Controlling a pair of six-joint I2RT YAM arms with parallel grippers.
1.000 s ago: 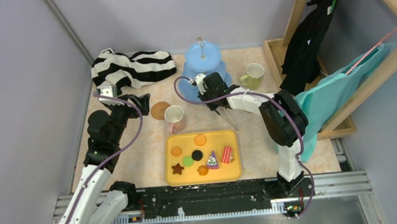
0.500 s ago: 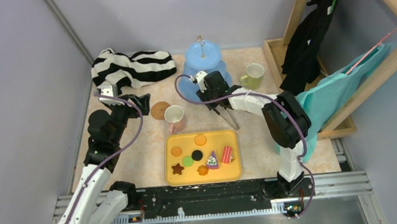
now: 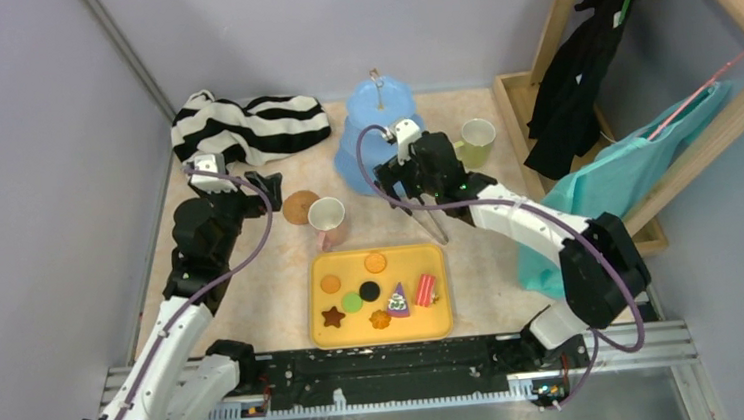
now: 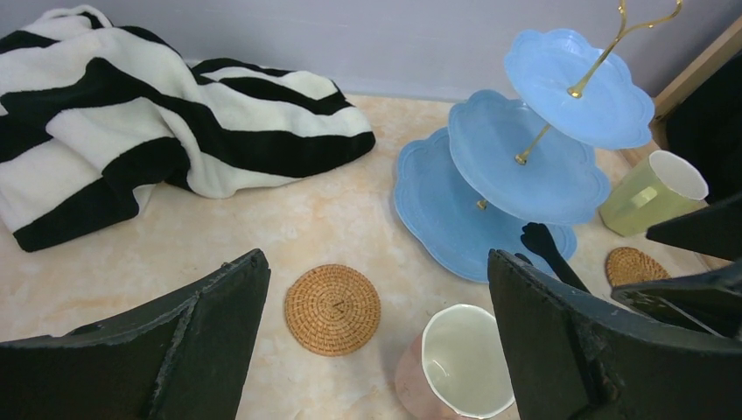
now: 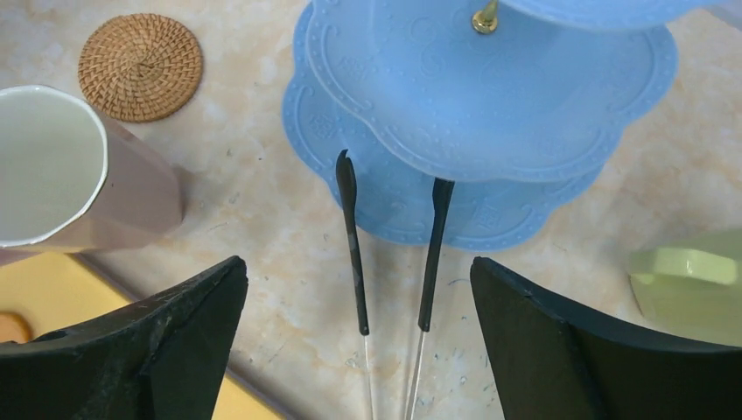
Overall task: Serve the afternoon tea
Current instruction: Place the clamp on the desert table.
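Hovering spread wide, the right gripper [image 5: 357, 267] holds nothing; black-tipped tongs [image 5: 350, 236] lie beneath it, tips at the blue tier stand [image 5: 490, 114]. The left gripper [image 4: 376, 258] gapes empty above a cork coaster [image 4: 332, 308].

cups [image 3: 326, 214] [image 3: 476, 138] 2 | coasters [image 4: 332, 308] [image 4: 632, 265] 2 | stand [image 4: 542, 184] 1 | treats [image 3: 375, 262] 8 | tongs [image 5: 353, 245] 1

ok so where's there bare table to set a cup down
Bare tabletop lies between the black-and-white striped cloth and the round cork coaster, and on either side of the yellow tray. It is crowded between the light-blue three-tier stand and the tray: black-tipped tongs and the pink cup sit there.
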